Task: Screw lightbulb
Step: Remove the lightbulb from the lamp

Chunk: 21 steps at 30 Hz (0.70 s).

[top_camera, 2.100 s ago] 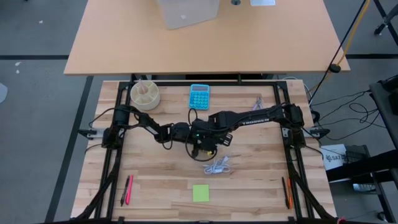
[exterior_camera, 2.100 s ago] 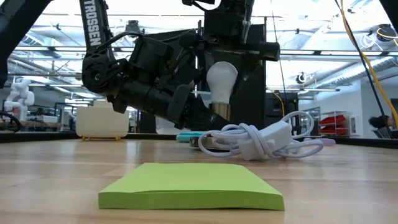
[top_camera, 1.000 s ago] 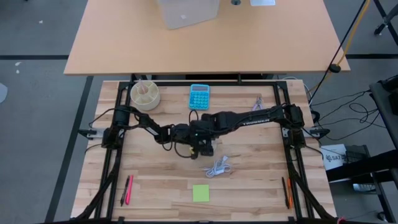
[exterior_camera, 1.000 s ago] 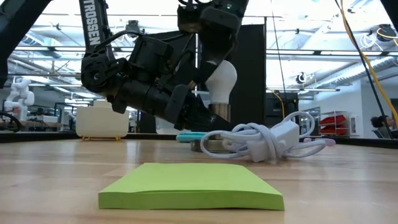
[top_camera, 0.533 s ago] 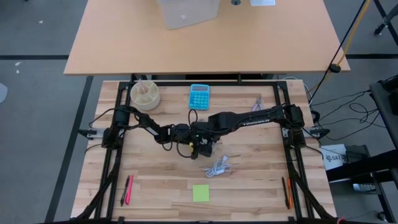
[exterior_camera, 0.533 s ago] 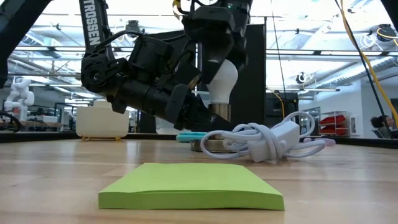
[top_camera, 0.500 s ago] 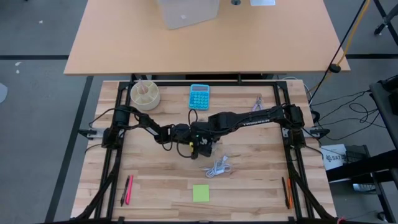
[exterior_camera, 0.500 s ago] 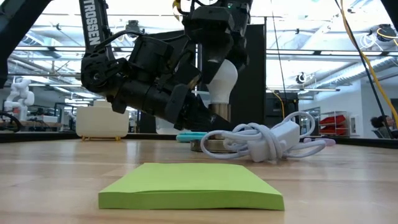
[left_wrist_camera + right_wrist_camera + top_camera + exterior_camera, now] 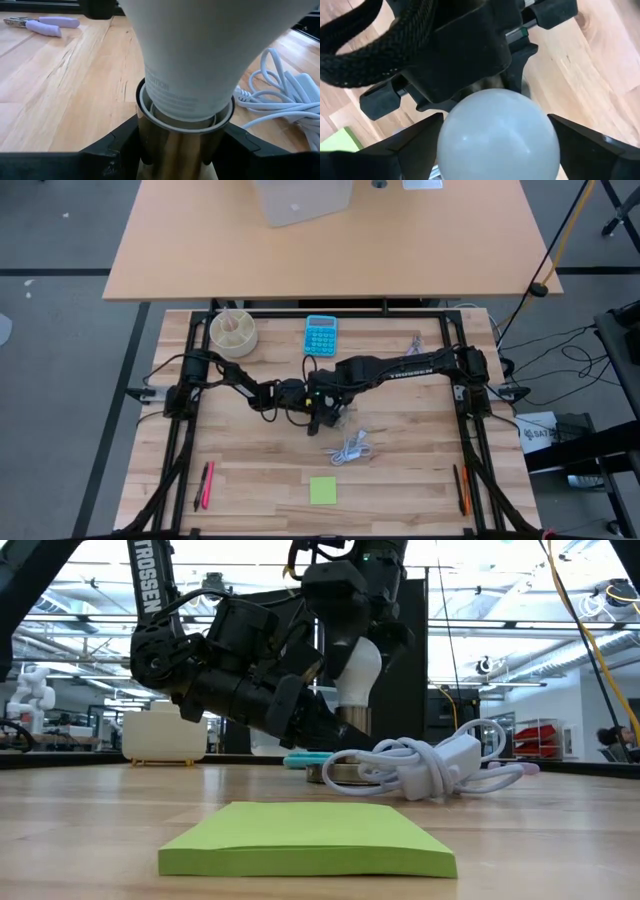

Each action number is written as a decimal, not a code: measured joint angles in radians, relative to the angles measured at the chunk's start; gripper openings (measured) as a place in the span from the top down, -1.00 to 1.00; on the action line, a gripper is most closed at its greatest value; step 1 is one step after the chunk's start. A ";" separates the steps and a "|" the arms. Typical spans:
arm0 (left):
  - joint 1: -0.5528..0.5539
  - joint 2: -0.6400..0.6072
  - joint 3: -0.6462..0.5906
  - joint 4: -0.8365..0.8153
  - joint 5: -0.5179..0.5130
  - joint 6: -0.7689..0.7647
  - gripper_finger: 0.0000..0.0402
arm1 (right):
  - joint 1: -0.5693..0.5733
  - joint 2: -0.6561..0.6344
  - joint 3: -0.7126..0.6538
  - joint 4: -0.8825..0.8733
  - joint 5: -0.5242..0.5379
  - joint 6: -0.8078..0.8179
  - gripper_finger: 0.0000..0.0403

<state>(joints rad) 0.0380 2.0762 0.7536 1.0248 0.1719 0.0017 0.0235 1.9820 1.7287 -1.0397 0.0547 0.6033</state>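
Gripping the socket (image 9: 182, 150), left hand (image 9: 175, 150) steadies lightbulb (image 9: 200, 55).

I take the blue calculator (image 9: 321, 334) at the table's far edge as my landmark. Left of it I see a round beige holder (image 9: 233, 331); right of it, purple pliers (image 9: 414, 343). Nearer to me lies a coiled white cable (image 9: 351, 448), then a green sticky-note pad (image 9: 322, 490). Pens (image 9: 205, 485) lie far left of that pad, another pen (image 9: 462, 489) far right.

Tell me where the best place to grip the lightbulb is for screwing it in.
Grip the lightbulb by its rounded globe, from above: it stands upright, base down in the socket the left gripper clamps. The right gripper already straddles the globe that way.
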 joint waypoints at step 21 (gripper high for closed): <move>0.002 0.000 0.000 0.000 -0.012 0.004 0.02 | -0.032 0.000 0.000 -0.036 -0.020 -0.656 -0.37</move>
<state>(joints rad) 0.0402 2.0762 0.7536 1.0248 0.1600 0.0054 -0.0082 1.9816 1.7287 -1.0756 0.0349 -0.0532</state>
